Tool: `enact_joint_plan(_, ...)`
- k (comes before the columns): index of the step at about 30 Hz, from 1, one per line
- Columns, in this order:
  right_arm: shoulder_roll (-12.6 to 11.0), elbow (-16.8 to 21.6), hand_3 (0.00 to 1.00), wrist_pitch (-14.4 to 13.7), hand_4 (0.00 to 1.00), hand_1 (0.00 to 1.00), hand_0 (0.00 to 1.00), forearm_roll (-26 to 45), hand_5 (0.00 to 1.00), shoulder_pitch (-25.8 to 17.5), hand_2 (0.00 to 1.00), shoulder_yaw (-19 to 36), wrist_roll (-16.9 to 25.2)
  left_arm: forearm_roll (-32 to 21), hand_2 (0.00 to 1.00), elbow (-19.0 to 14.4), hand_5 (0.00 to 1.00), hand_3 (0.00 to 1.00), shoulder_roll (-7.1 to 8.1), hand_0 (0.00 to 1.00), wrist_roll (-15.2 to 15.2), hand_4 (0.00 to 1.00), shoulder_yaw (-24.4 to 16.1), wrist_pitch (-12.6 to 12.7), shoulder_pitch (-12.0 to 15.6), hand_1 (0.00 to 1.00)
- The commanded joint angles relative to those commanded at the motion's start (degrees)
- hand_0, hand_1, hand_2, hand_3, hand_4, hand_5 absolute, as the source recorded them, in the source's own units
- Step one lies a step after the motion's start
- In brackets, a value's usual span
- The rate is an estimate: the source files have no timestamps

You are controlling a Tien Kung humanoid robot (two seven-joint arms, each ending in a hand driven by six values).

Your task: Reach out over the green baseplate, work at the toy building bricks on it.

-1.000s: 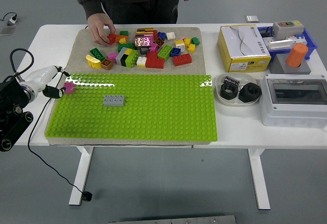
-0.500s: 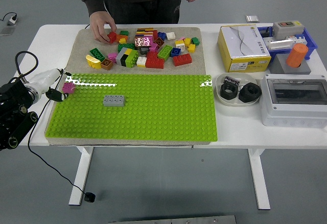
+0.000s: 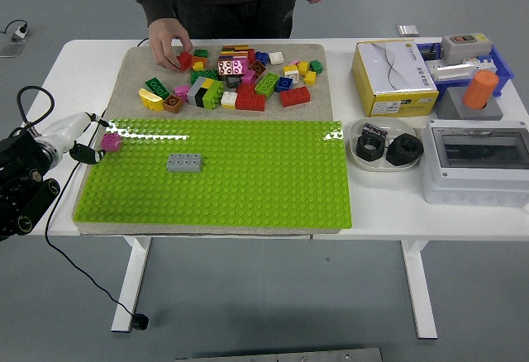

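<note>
A: Beside the pink brick (image 3: 111, 140) – left hand (image 3: 83, 135) is empty, its fingertips open, hovering at the green baseplate (image 3: 215, 176) left edge.
B: Should be lining up studs, pressing straight down. Grey brick (image 3: 184, 162) is sitting on the baseplate, well right of that hand.
A: Person's hand (image 3: 169, 40) is picking at the loose bricks (image 3: 240, 77) behind the baseplate.

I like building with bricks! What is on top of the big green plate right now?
One grey brick sits on the green baseplate, left of its middle. A pink brick is at its left edge by the robot's left hand. The rest shows bare studs.
</note>
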Motion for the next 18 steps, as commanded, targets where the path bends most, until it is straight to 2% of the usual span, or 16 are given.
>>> enact_joint_plan(8,-0.08,0.0,0.77,-0.03,0.509,0.654,0.58,0.15,0.998,0.4,0.73,-0.73,0.17,-0.9,0.998,1.76,0.002,0.778,-1.41,0.962,-0.52,0.628,-0.49,0.59,-0.35,0.986)
enact_joint_plan(18,-0.11,0.0,0.77,-0.08,0.51,0.655,0.58,0.8,0.998,0.59,0.73,-1.76,0.43,-1.68,0.998,3.57,0.002,0.763,-1.9,0.96,-0.93,0.598,-0.71,0.89,-0.55,0.986)
